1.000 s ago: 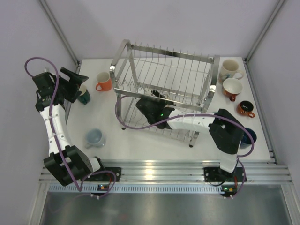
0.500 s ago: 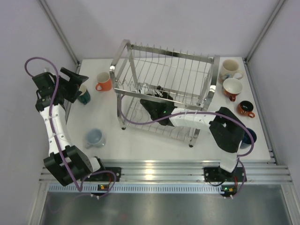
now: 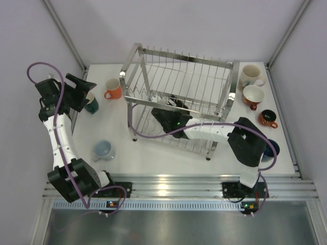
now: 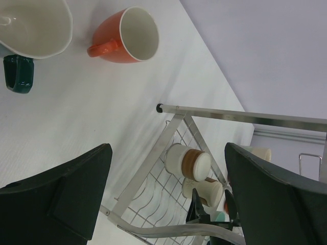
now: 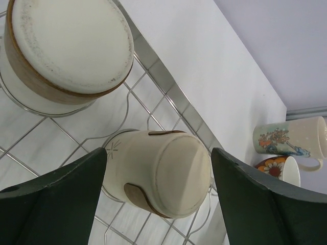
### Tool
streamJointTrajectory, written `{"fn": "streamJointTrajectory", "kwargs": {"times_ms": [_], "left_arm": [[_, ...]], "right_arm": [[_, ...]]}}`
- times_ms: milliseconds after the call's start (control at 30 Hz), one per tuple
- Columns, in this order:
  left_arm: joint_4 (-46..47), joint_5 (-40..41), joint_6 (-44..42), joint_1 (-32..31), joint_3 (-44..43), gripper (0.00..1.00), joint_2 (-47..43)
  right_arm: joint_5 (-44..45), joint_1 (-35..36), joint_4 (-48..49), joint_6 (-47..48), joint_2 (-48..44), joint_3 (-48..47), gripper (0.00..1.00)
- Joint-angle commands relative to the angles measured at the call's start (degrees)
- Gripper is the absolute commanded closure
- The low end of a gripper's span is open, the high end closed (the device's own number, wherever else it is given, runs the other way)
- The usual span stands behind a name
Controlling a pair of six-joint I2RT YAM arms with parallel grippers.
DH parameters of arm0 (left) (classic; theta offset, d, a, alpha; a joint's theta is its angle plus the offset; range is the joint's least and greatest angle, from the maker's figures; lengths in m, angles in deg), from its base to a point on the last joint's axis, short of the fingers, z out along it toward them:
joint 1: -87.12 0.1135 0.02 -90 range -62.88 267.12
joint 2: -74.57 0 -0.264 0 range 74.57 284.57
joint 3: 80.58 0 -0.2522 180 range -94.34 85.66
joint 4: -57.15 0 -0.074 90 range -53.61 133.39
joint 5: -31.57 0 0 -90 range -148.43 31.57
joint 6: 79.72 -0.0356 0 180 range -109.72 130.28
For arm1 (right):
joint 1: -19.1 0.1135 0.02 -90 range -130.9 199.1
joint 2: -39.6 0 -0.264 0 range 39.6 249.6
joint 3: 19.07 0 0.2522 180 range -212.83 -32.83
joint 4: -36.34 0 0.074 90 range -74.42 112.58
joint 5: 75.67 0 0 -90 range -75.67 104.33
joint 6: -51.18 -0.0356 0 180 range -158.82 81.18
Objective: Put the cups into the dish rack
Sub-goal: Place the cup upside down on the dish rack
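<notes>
The counter [image 3: 116,122] is white and flat. Behind it stands a pale purple wall [image 3: 179,20], and the same pale colour closes in the left and right sides. A thin silver pole [image 3: 62,33] leans up in the back left corner, and a second pole [image 3: 288,31] leans up in the back right corner. Along the near edge of the counter runs a shiny silver rail [image 3: 168,185] with long grooves. Below the rail lies a flat grey metal sheet [image 3: 168,224] that shines a bit.
</notes>
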Motion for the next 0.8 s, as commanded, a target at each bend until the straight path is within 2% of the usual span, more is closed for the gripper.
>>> {"fn": "streamJointTrajectory", "kwargs": {"times_ms": [0, 333, 600, 767], "left_arm": [[2.7, -1.3, -0.2, 0.2, -0.5, 0.03, -1.7], [2.8, -1.8, 0.2, 0.2, -0.3, 0.03, -1.6], [2.8, -1.5, -0.2, 0.1, 0.2, 0.04, -1.8], [2.7, -1.1, 0.5, 0.1, 0.9, 0.04, -1.8]], "right_arm": [[2.5, 1.4, 0.8, 0.9, -2.4, -2.1, 0.17], [5.3, 4.8, -2.9, -0.2, -4.0, -2.5, 0.16], [6.9, 7.7, -9.0, -6.4, -6.5, -1.7, 0.20], [5.9, 9.2, -11.5, -11.1, -8.4, 1.0, 0.44]]}}
